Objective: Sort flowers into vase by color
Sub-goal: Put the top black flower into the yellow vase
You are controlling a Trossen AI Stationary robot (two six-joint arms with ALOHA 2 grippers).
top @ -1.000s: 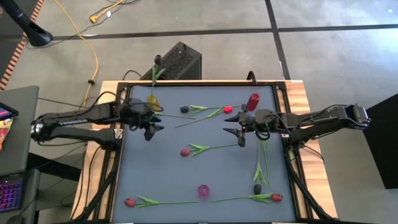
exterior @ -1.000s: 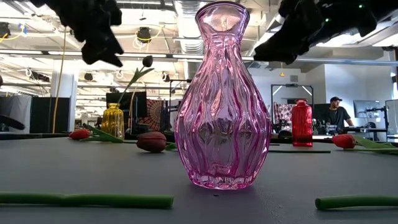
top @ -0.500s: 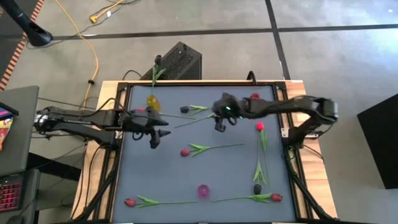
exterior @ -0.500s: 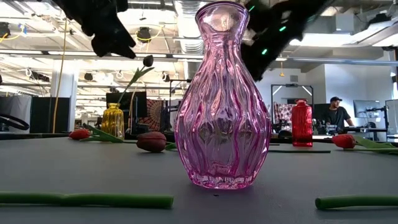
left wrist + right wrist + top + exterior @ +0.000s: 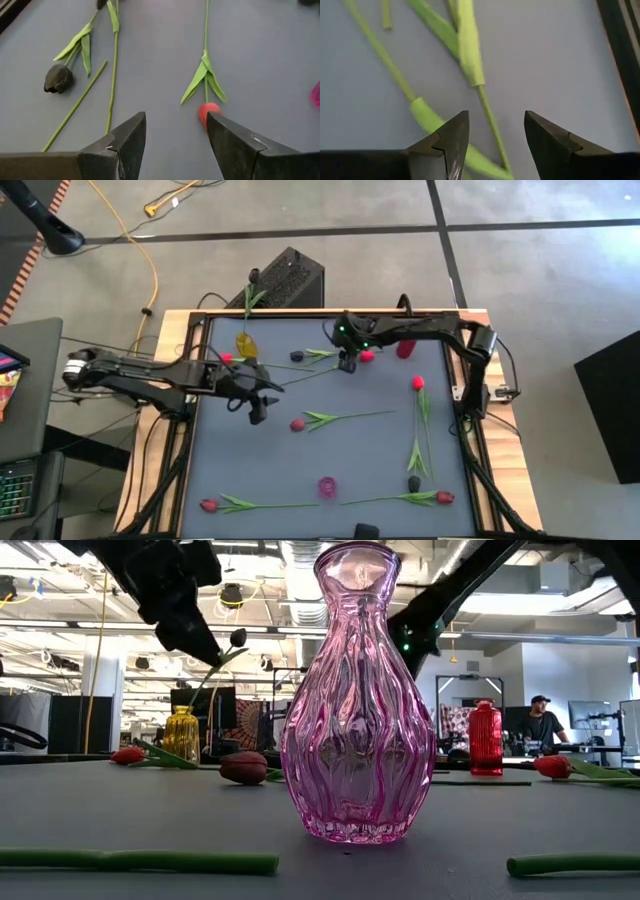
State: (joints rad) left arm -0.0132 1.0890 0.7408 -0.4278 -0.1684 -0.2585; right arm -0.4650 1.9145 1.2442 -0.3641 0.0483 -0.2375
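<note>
Several tulips lie flat on the grey mat. A near-black one point(image 5: 296, 356) and a red one point(image 5: 367, 356) lie at the far middle, and a crimson one point(image 5: 297, 424) lies at the centre. My left gripper point(image 5: 258, 408) hovers open just left of the crimson head point(image 5: 208, 111). My right gripper point(image 5: 347, 360) hovers open above the green stems and leaves point(image 5: 470, 55) between the near-black and red heads. A yellow vase point(image 5: 245, 343) holds one dark tulip point(image 5: 253, 276). A red vase point(image 5: 406, 343) and a pink vase point(image 5: 327, 487) also stand on the mat.
More tulips lie along the right side point(image 5: 417, 383) and the near edge point(image 5: 208, 505), point(image 5: 445, 498), with a black head point(image 5: 414, 483) between them. A red head point(image 5: 226, 358) lies by the yellow vase. A raised black frame point(image 5: 470, 440) borders the mat. A person point(image 5: 540, 725) stands in the room behind.
My right gripper has swung from the right of centre toward the table's left and far edge, over the stems by the red tulip. My left gripper has gone toward the right and near edge, up to the crimson tulip. The flowers have stayed where they were.
</note>
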